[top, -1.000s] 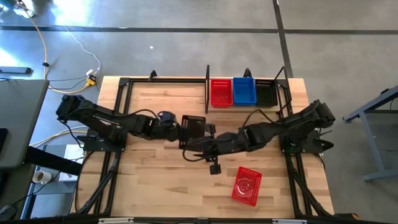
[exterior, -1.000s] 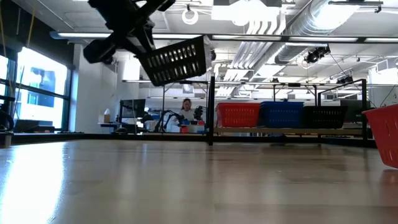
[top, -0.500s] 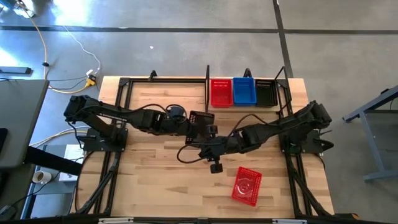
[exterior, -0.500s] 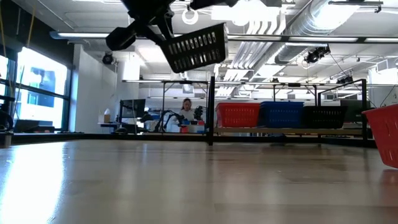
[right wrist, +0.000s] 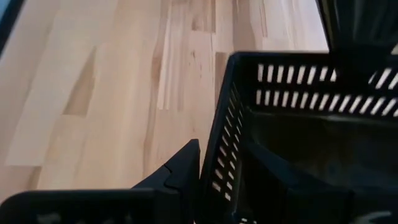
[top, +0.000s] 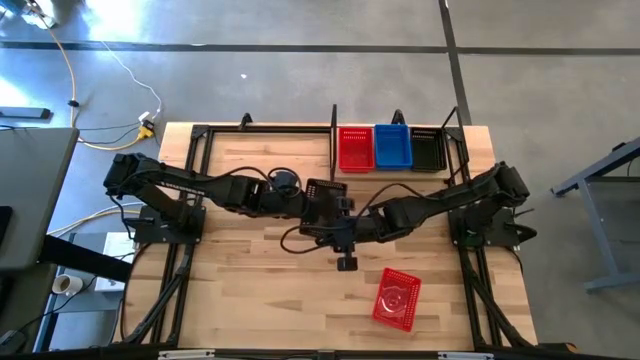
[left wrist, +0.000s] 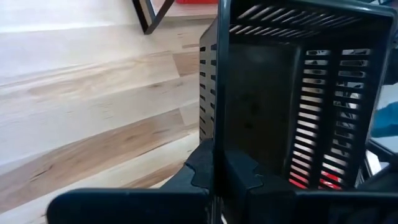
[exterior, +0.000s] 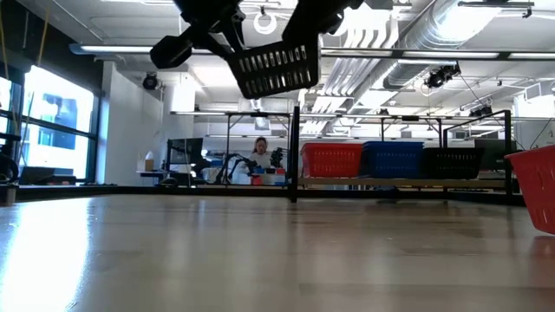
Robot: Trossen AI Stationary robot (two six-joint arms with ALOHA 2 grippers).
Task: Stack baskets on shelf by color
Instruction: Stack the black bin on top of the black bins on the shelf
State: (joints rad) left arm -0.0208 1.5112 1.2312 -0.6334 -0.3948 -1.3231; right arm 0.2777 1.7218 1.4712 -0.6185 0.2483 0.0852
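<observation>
From above, the black basket [top: 322,196] hangs mid-worktop between both arms. Low view: it rides tilted, well clear. Left wrist: the left tool [left wrist: 214,171] pinches its wall. Right wrist: the right tool [right wrist: 211,177], spread, straddles another wall. Light, stiff mesh; grip the rim.

Black slotted-mesh basket [exterior: 276,68] at upper centre, red basket [top: 354,149], blue basket [top: 392,147] and black basket [top: 427,150] side by side on the black-railed shelf [top: 334,128], red perforated basket [top: 396,297] at lower right, pale striped wood table [top: 250,290], dark arms.
</observation>
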